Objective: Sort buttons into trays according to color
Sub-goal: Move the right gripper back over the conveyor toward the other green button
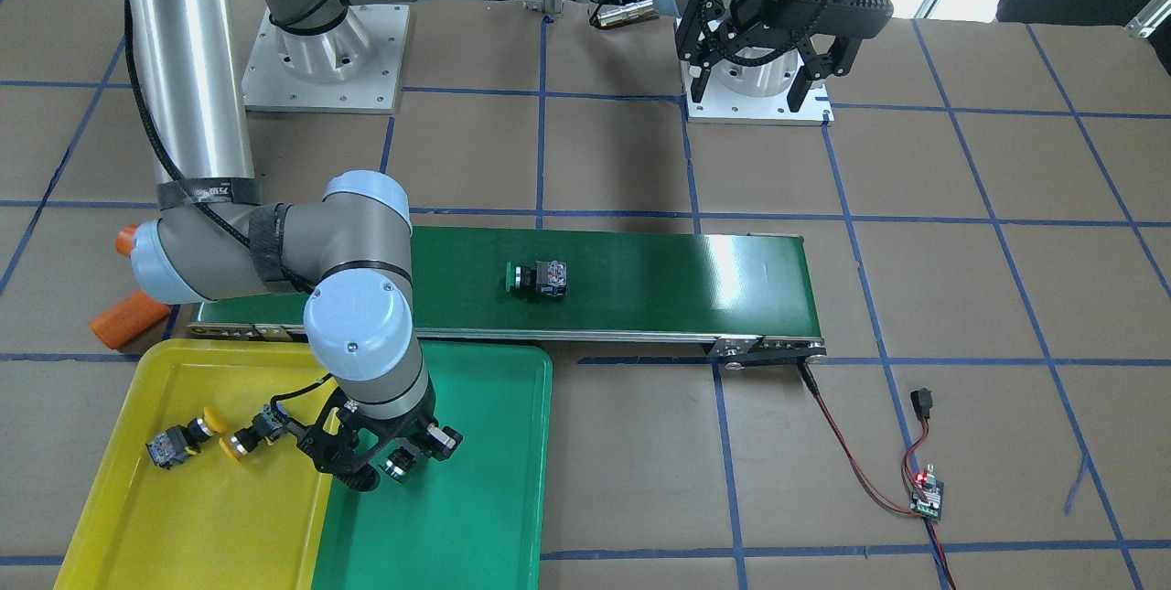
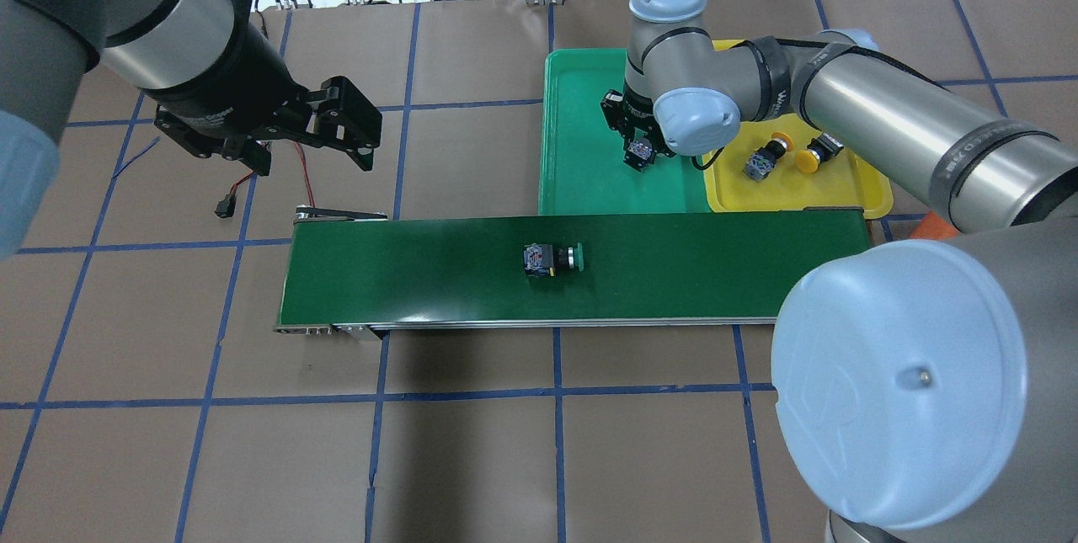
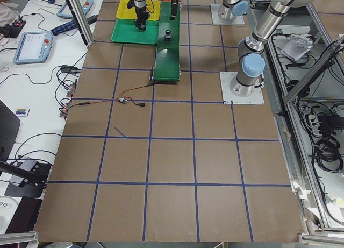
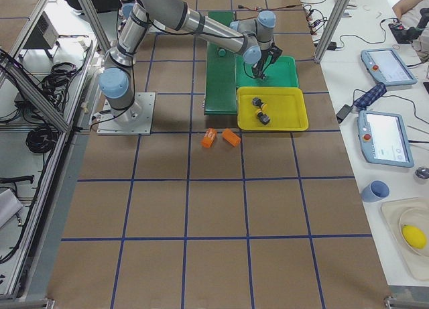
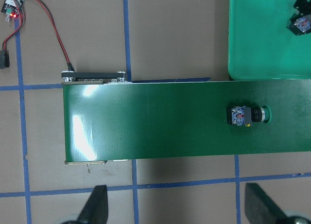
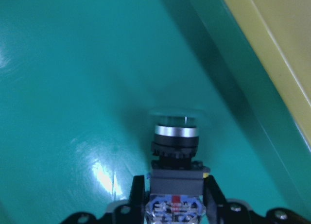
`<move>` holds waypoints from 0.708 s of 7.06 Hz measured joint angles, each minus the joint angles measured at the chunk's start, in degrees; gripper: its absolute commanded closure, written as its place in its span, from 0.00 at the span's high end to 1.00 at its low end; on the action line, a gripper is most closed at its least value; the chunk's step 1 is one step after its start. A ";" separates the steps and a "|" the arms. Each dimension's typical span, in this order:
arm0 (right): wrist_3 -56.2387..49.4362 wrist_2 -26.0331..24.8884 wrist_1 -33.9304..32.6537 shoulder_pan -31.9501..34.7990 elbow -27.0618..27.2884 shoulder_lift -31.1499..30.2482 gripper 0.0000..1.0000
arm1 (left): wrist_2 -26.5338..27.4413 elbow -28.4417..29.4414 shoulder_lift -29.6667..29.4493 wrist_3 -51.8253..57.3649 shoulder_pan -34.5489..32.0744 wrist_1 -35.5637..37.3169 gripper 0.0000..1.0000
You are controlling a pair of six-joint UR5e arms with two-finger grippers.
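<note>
Beside the conveyor belt (image 1: pixel 659 284), on its side away from the robot's base, one green button (image 6: pixel 176 136) hangs cap-down over the green tray (image 1: pixel 476 498). Its black body is pinched between the narrowly parted jaws of the right gripper (image 6: pixel 175 195) — you cannot tell whether the cap touches the tray floor. Next along that same side, the yellow tray (image 1: pixel 119 498) holds the yellow buttons (image 1: pixel 183 439), both on their sides. So yellow looks finished and green is half in hand. The second green button (image 1: pixel 538 279) lies mid-belt, yours to fetch next. High above the belt the left gripper (image 1: pixel 748 87) hovers — jaws wide, empty.
</note>
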 measured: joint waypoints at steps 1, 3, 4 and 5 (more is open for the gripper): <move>-1.42 -0.20 -0.16 -0.27 -0.08 -0.43 1.00 | -0.02 0.02 -0.04 0.00 0.00 0.02 1.00; -2.50 -0.68 0.53 -1.57 -0.31 -3.50 1.00 | 0.01 0.04 -0.03 0.00 0.02 0.08 1.00; -2.76 -0.89 4.50 -3.04 -0.06 -6.99 1.00 | 0.01 0.03 -0.04 0.02 0.05 0.17 1.00; -2.58 -1.09 11.48 -4.55 0.25 -11.33 1.00 | 0.03 0.00 -0.05 0.06 0.10 0.36 1.00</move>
